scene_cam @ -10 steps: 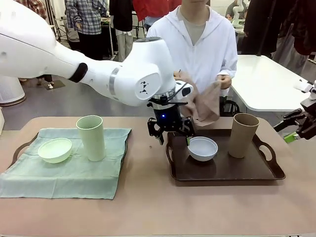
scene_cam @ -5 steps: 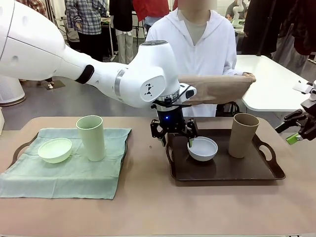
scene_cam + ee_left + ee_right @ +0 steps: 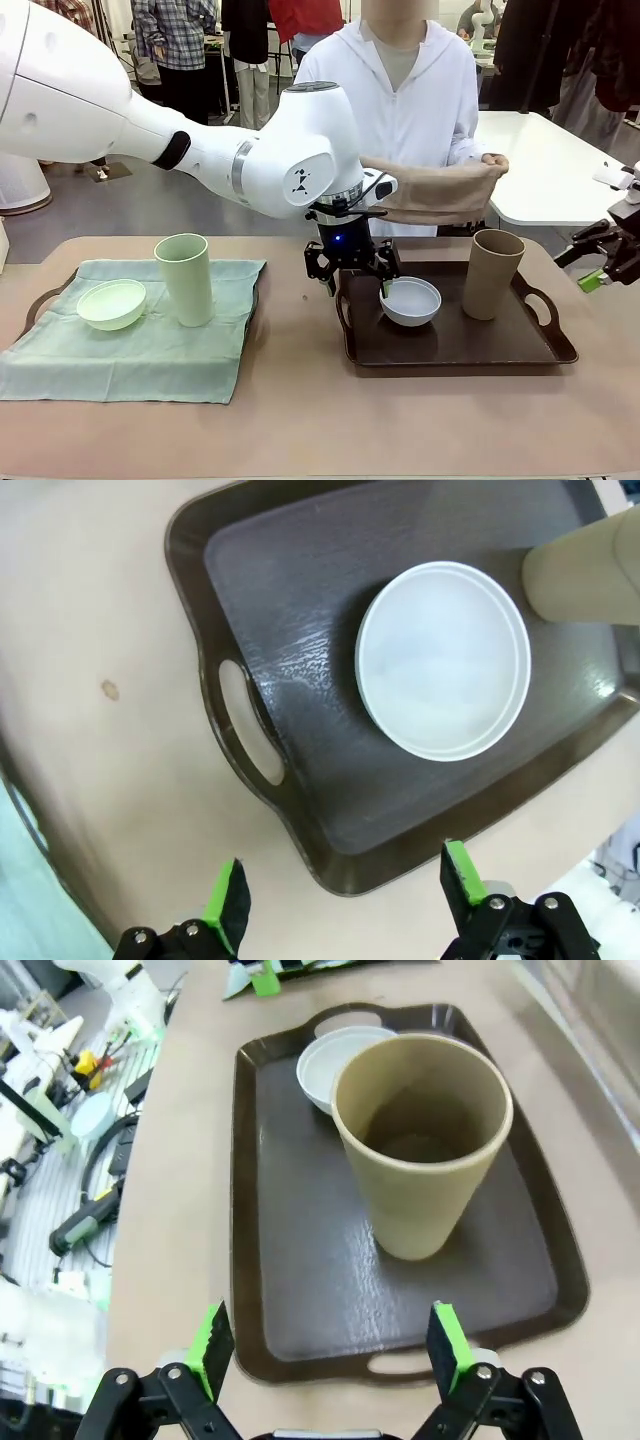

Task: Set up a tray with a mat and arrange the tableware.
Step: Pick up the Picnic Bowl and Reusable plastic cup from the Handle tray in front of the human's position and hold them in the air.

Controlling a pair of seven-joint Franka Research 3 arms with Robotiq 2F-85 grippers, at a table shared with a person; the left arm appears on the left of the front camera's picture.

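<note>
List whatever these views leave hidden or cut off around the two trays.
- Front view: the left tray lies under the green mat, so just its handle ends peek out.
- Front view: the left arm hides one end of the tan cloth.
- Left wrist view: the tan cup is cut off by the picture's edge.
- Front view: the pale green cup hides its own inside behind its wall.

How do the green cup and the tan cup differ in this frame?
The green cup is pale green; the tan cup is brown. The green cup stands on a green mat, the tan cup on a bare dark tray. Both are tall, upright, handleless.
</note>
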